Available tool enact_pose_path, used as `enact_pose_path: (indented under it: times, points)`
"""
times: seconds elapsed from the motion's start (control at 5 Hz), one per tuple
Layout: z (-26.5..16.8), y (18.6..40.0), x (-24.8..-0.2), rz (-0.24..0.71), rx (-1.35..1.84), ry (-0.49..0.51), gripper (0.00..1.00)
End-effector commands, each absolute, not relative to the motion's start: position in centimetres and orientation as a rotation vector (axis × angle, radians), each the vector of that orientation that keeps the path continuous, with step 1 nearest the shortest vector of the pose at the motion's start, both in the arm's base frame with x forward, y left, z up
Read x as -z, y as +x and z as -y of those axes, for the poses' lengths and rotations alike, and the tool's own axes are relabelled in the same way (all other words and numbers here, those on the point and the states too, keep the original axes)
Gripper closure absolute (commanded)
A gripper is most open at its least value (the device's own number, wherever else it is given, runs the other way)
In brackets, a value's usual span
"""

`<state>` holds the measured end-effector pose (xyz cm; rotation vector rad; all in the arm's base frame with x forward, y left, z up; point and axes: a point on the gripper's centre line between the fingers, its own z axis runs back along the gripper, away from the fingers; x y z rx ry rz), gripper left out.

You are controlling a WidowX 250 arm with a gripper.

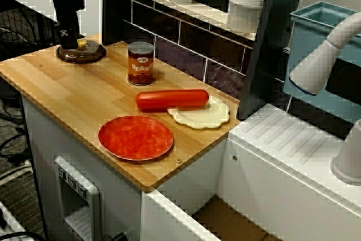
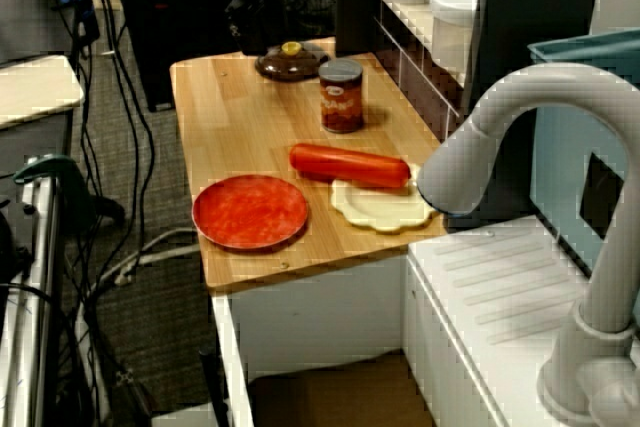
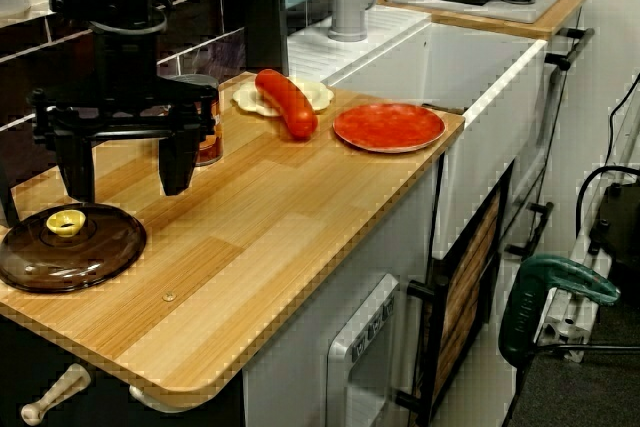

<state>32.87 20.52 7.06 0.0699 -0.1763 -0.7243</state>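
Hovering spread wide, the gripper risks skidding the brown lid at lower left if lowered off its knob.

Wooden counter carries five items. Brown glass lid lies flat, knob up, just below the gripper. Bean can stands upright near the gripper, on the wall side. Well past the can, a sausage lies partly on a cream plate. A red plate sits just beside them, by the front edge.
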Motion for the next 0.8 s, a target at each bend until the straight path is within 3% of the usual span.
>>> enact_pose_path:
  times: [0.0,0.6]
  points:
    - [-21.71,34.06,-8.87,0.166,0.811,0.080,0.00]
    - [-22.13,35.03,-8.15,0.148,0.891,0.190,0.00]
